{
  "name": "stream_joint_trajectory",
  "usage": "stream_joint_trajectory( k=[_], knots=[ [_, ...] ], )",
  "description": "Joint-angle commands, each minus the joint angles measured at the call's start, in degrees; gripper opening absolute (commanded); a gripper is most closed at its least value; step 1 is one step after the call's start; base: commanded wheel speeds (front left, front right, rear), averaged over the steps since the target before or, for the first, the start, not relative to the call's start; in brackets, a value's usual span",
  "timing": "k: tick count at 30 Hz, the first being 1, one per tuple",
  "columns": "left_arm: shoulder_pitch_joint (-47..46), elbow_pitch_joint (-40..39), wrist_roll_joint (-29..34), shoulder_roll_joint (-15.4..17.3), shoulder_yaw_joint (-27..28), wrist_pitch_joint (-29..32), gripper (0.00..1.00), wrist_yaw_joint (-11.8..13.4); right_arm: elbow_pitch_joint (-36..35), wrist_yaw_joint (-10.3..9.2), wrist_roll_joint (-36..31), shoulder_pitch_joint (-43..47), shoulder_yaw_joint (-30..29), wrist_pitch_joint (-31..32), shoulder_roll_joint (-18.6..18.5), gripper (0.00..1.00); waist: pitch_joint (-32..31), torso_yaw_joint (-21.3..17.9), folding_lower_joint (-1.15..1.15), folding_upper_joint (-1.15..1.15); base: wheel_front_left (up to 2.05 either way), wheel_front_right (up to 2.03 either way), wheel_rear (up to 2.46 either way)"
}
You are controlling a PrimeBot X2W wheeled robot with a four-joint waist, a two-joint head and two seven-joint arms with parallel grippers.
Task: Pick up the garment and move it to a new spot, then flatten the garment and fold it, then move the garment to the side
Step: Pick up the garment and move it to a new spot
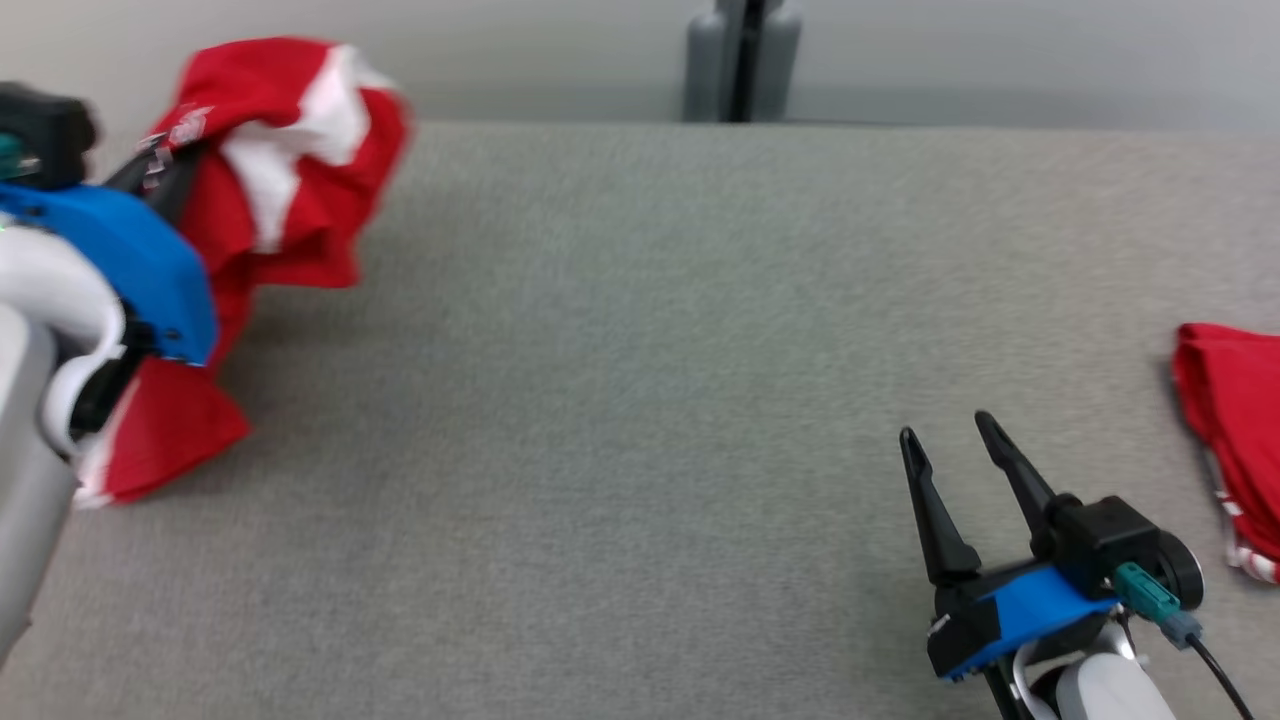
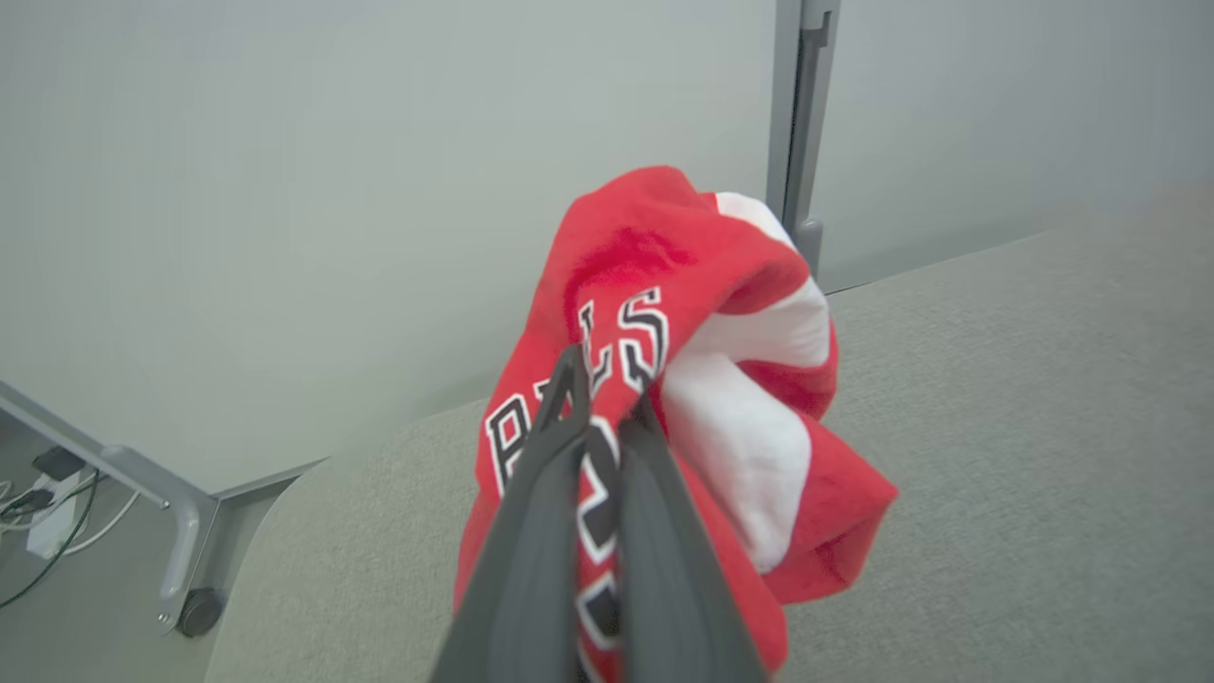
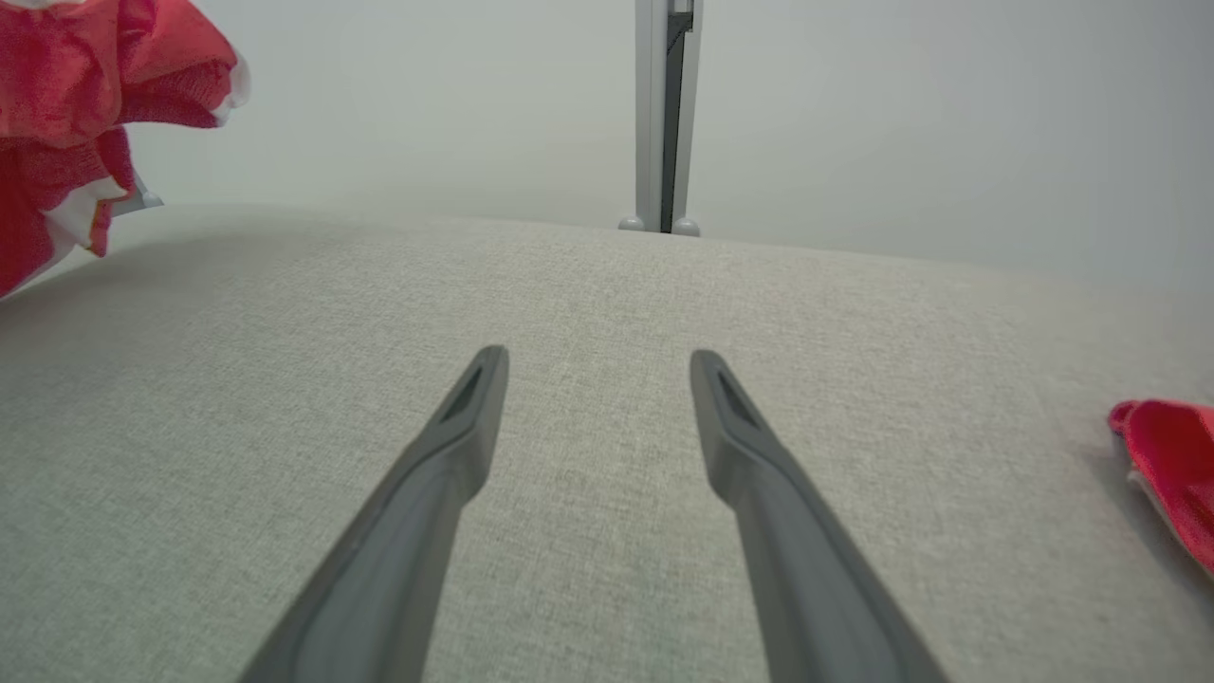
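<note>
The left gripper, jaws clamped on the bunched red garment, holds it up over the grey surface at far left, likely for moving. The right gripper rests low, jaws wide, near another red cloth

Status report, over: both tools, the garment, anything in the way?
Left tool shut on red garment, bunched, held up at table's left end. Right tool open, low over table. Second red cloth lies at right edge, near right tool.
</note>
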Motion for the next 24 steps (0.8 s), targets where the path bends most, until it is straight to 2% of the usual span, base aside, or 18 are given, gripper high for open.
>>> stream_joint_trajectory(
  k=[1, 8, 11, 12, 14, 18, 24],
  knots=[
    [-1.5, -3.7, -0.8, 0.3, -2.5, 0.1, 0.00, -0.1, 1.3, 0.00, 1.1, 1.4, -0.6, -1.0, -0.1, 1.00, -5.5, -4.8, 0.01, 0.00, 0.00, 0.00, 0.00],
    [-2.8, -15.7, -5.1, -3.0, -10.3, -0.6, 0.00, -0.1, 4.4, 0.00, 3.2, 3.0, -2.8, -3.0, -0.1, 1.00, -8.3, -9.1, 0.01, 0.00, 0.00, 0.00, 0.00],
    [-1.5, -17.4, -5.8, -4.6, -13.0, -1.3, 0.00, -0.1, 5.1, 0.00, 3.9, 2.9, -3.6, -3.5, -0.1, 1.00, -8.0, -10.1, 0.01, 0.00, 0.00, 0.00, 0.00],
    [0.6, -18.2, -7.5, -6.4, -16.5, -1.8, 0.00, -0.1, 5.9, 0.00, 4.1, 2.7, -4.1, -4.0, -0.1, 1.00, -7.5, -11.0, 0.01, 0.00, 0.00, 0.00, 0.00],
    [1.6, -18.3, -8.4, -7.0, -18.5, -2.0, 0.00, -0.1, 6.3, 0.00, 4.3, 2.5, -4.1, -4.2, -0.1, 1.00, -7.2, -11.4, 0.01, 0.00, 0.00, 0.00, 0.00],
    [5.1, -15.4, -12.5, -8.9, -26.3, -2.2, 0.00, 0.0, 7.6, 0.00, 4.7, 1.6, -3.4, -4.9, -0.1, 1.00, -5.6, -12.8, 0.01, 0.00, 0.00, 0.00, 0.00],
    [6.9, -3.5, -12.7, -10.9, -34.3, -5.1, 0.00, -0.1, 9.0, 0.00, 5.8, 0.2, -2.1, -5.5, -0.1, 1.00, -3.4, -14.1, 0.01, 0.00, 0.00, 0.00, 0.00]
  ],
)
